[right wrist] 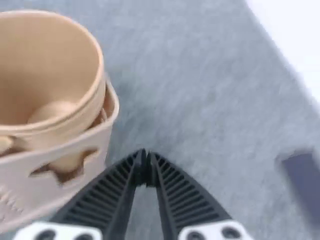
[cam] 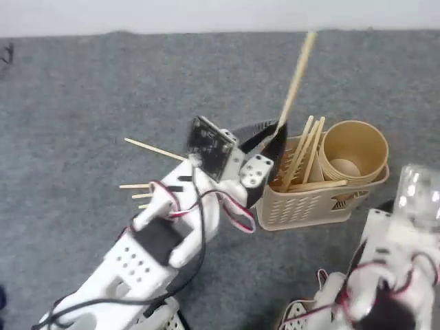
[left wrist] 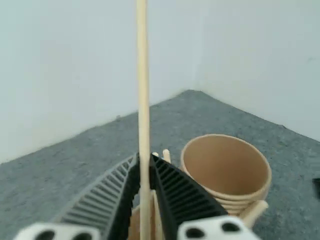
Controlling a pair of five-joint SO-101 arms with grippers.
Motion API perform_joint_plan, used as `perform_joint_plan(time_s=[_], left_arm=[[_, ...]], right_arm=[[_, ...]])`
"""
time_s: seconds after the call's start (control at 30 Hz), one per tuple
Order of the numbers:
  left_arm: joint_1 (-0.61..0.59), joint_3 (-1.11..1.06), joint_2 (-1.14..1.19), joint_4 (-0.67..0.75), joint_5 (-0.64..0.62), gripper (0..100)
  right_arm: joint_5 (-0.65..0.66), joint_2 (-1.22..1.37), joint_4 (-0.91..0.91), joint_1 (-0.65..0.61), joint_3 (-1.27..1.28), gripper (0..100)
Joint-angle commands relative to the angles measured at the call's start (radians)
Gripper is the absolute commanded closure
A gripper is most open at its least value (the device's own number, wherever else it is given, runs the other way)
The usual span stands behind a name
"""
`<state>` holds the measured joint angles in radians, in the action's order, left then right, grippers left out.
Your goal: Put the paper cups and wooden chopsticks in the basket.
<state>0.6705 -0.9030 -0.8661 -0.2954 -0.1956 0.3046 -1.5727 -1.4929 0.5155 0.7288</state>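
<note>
Wooden chopstick (cam: 297, 72) pinched in the left gripper (cam: 275, 137), tilted up and away from the fingertips in the high view. Lower end just over the basket (cam: 309, 206), straight below the gripper, among sticks leaning inside. Paper cups (cam: 354, 148) stacked in the basket, just beyond the gripper. Loose chopsticks (cam: 155, 149) lying on the grey carpet, back along the arm and well apart from the fingertips (three or four, hard to count).

Left wrist view: jaws clamped on the chopstick (left wrist: 142, 75), shaft running straight out past the tips, cups (left wrist: 227, 167) near and off to one side.

Right wrist view: right gripper (right wrist: 146, 167) pressed together on nothing, hovering just beside the basket wall (right wrist: 55, 165).

Judged as mid-placement of one stick. Next calls for lowering slightly, spreading the jaws, then fetching the loose ones.
</note>
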Motion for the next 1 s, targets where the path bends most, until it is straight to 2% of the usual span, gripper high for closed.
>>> perform_joint_plan(time_s=[0.0, 0.13, 0.33, 0.4, 0.53, 0.7, 0.8, 0.87, 0.97], left_arm=[[0.011, -0.05, 0.011, 0.232, 0.008, 99], [0.038, -0.024, 0.009, 0.27, 0.032, 99], [0.083, 0.117, -0.066, 0.046, 0.109, 99], [0.081, 0.136, -0.057, 0.021, 0.117, 99], [0.087, 0.03, -0.029, 0.064, 0.112, 99], [0.107, -0.199, -0.029, 0.269, 0.095, 98], [0.103, -0.288, -0.029, 0.353, 0.115, 92], [0.101, -0.303, -0.029, 0.341, 0.117, 87], [0.101, -0.28, -0.032, 0.249, 0.123, 85]], right_arm=[[-0.008, -0.105, 0.05, 0.012, 0.005, 99.1], [-0.008, -0.088, 0.074, 0.012, 0.051, 99.1], [-0.008, 0.058, 0.076, -0.035, 0.048, 99.1], [-0.008, 0.091, 0.076, -0.064, 0.046, 99.1], [-0.008, 0.094, 0.076, -0.065, 0.043, 99.1], [-0.008, 0.081, 0.073, -0.065, 0.043, 99.1], [-0.008, 0.081, 0.073, -0.065, 0.043, 99.1], [-0.008, 0.081, 0.071, -0.065, 0.043, 99.1], [-0.008, 0.085, 0.071, -0.068, 0.044, 99.1]])
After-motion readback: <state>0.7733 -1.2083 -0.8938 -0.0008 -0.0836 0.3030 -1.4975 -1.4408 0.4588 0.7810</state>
